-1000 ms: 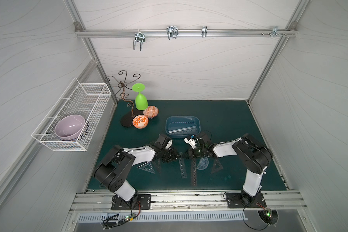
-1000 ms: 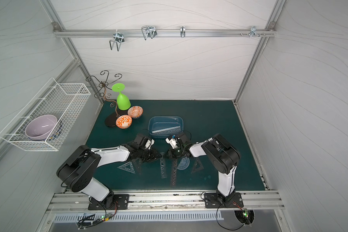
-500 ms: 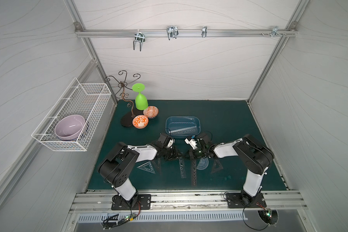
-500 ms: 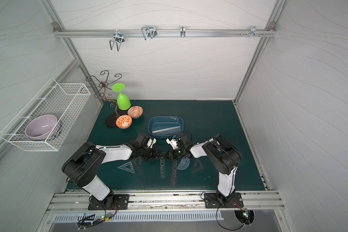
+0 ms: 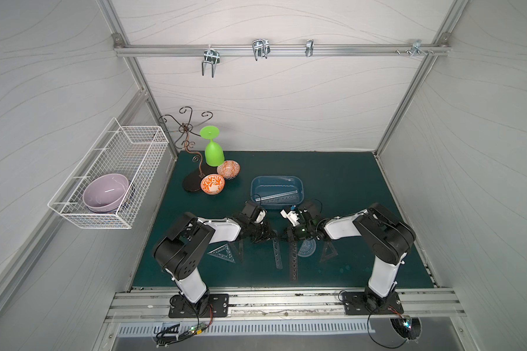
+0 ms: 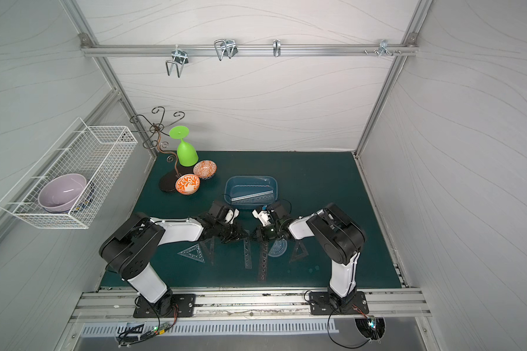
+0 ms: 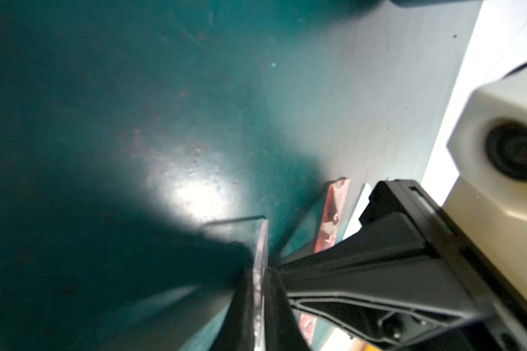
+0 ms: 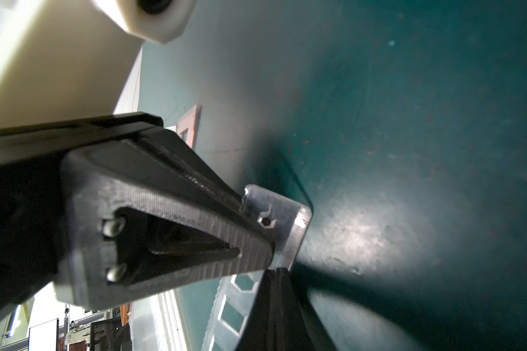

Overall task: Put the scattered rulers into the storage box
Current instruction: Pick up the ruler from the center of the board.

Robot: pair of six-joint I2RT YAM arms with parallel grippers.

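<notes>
In the left wrist view my left gripper [image 7: 260, 270] is shut on the thin edge of a clear straight ruler [image 7: 261, 240]. In both top views that ruler [image 5: 277, 252] runs toward the front from the left gripper [image 5: 266, 235]. The right wrist view shows its stencilled end [image 8: 282, 212] poking past the left finger. My right gripper [image 8: 276, 270] is shut beside that end; I see nothing between its jaws. A dark long ruler [image 5: 293, 261], a protractor [image 5: 306, 247] and set squares [image 5: 222, 252] lie on the mat. The blue storage box [image 5: 251, 188] behind holds rulers [image 5: 279, 197].
A white wire basket [image 5: 140, 170] with a purple bowl [image 5: 105, 193] hangs on the left wall. At the back left stand a green goblet [image 5: 214, 150], two orange patterned bowls [image 5: 212, 184] and a wire stand [image 5: 192, 182]. A dark set square [image 5: 329, 252] lies right of the protractor.
My left gripper has closed on the end of the clear straight ruler, and its arm has shifted a little. The right gripper stays shut in the same place.
</notes>
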